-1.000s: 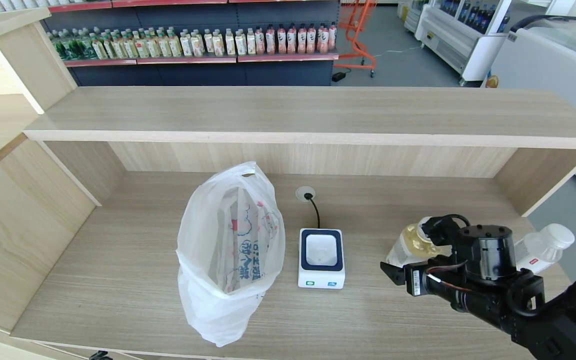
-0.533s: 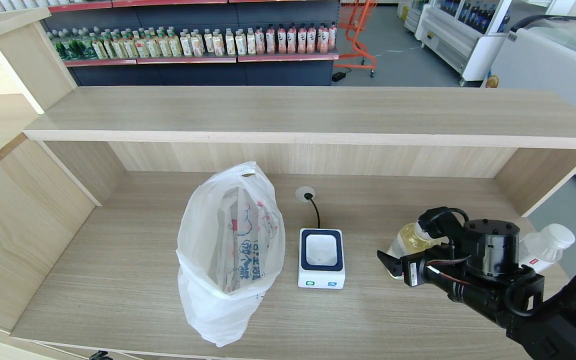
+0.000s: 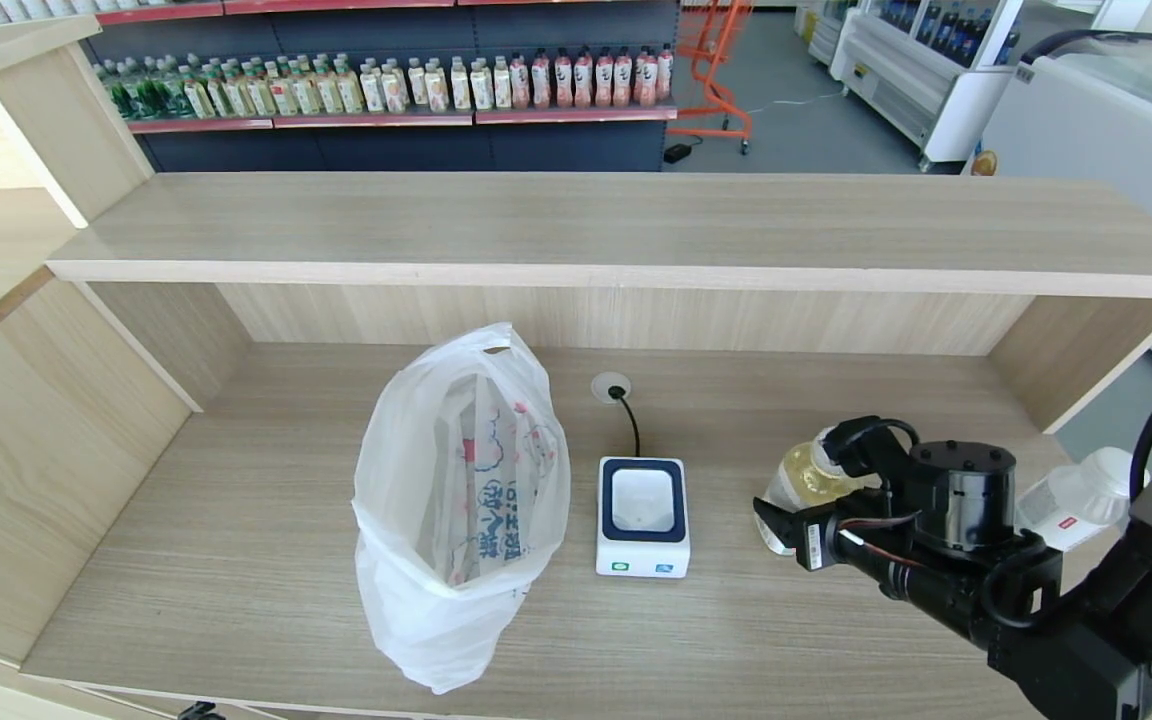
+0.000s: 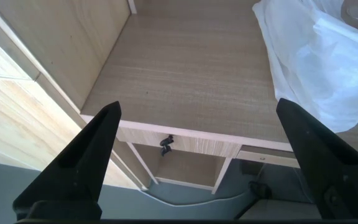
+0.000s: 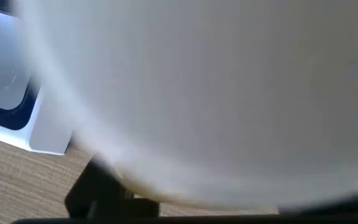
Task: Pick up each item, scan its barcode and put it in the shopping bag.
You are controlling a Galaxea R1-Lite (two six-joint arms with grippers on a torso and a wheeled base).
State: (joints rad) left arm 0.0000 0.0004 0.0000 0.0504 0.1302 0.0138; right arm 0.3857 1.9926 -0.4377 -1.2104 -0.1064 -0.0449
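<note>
1. Left gripper (image 4: pixel 197 106): the left wrist view gives me its jaws wide apart and empty, above the near edge of the counter (image 3: pixel 236 560), with the bag's side close by.
2. Shopping bag (image 3: pixel 461 500): it stands open-mouthed on the counter, just beside the scanner (image 3: pixel 642 515) at its 9 o'clock. I see no change here over the last second.
3. Right gripper (image 3: pixel 808 482): it is closing around the yellow bottle (image 3: pixel 794 470), at 3 o'clock of the scanner. Over the last second both have shifted towards 9 o'clock, closing on the scanner. I judge the grasp to be under way, with bagging not yet done.
4. Right wrist view: the bottle's pale wall sits hard against the lens, with the scanner's corner beyond. The head view gives me the gap between them.
5. Clear bottle (image 3: pixel 1076 495): it lies at 3 o'clock of the right gripper, untouched.
</note>
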